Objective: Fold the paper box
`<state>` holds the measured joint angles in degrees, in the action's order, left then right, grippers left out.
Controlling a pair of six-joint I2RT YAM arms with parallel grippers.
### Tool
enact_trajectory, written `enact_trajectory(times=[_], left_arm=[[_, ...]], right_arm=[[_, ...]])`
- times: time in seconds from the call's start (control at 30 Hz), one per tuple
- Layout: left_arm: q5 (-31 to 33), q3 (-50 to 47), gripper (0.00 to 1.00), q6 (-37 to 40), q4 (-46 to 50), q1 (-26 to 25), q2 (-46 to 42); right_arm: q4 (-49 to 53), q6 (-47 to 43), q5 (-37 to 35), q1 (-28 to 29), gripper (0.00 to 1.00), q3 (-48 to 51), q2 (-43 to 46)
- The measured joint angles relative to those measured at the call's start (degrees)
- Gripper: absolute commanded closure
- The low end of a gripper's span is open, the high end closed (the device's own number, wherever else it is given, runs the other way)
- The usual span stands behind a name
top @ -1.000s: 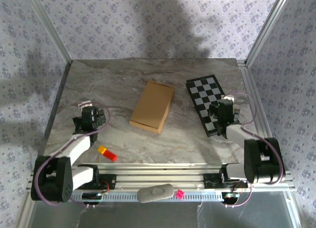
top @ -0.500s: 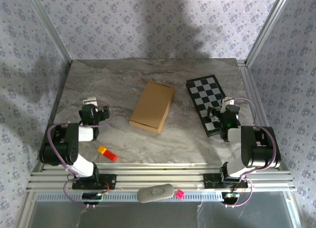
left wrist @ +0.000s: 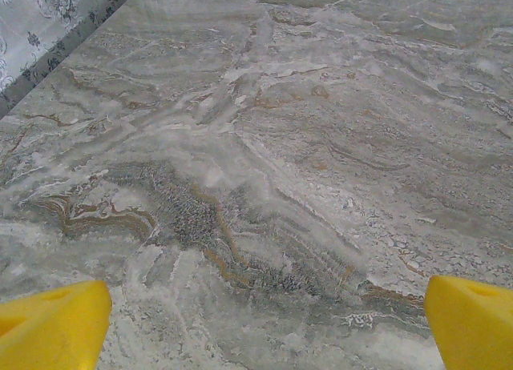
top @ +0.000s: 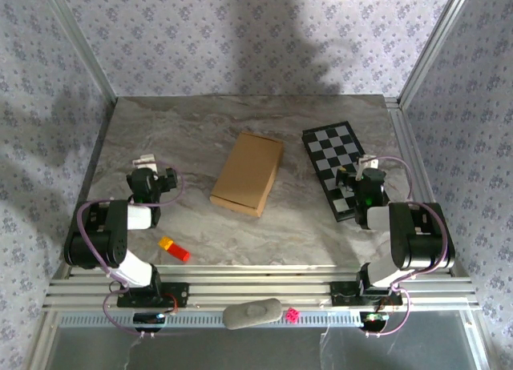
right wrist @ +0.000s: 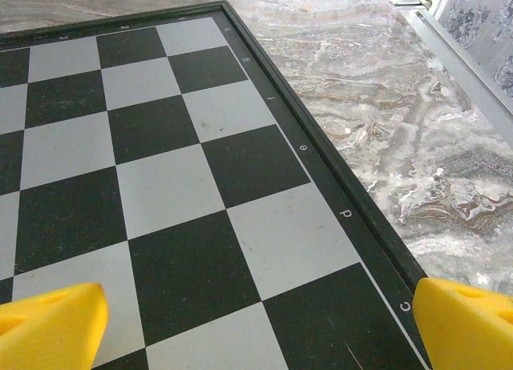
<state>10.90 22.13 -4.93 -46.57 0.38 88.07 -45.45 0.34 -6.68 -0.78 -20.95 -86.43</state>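
At the right wrist the checkered board (right wrist: 160,186) runs off the left and bottom edges, the yellow fingertips (right wrist: 52,326) cut at the corners. From above, the right gripper (top: 359,176) hides the board's near corner; the orange-red piece (top: 174,248), perhaps a block, is too small to name

Brown paper box (top: 247,173); black-and-white checkered board (top: 329,158); perhaps orange-red block (top: 174,248).

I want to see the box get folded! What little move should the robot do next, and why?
Probably swing the left gripper toward the paper box. Both grippers are open and empty, the left over bare table, the right gripper over the checkered board, and the box lies untouched between them.
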Motion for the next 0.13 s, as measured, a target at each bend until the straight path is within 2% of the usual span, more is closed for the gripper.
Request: enact_trajectory(times=[0.13], left_arm=[[0.0,0.0,0.0,0.0,0.0,0.0,0.0]], right_arm=[[0.0,0.0,0.0,-0.09,0.0,0.0,0.0]])
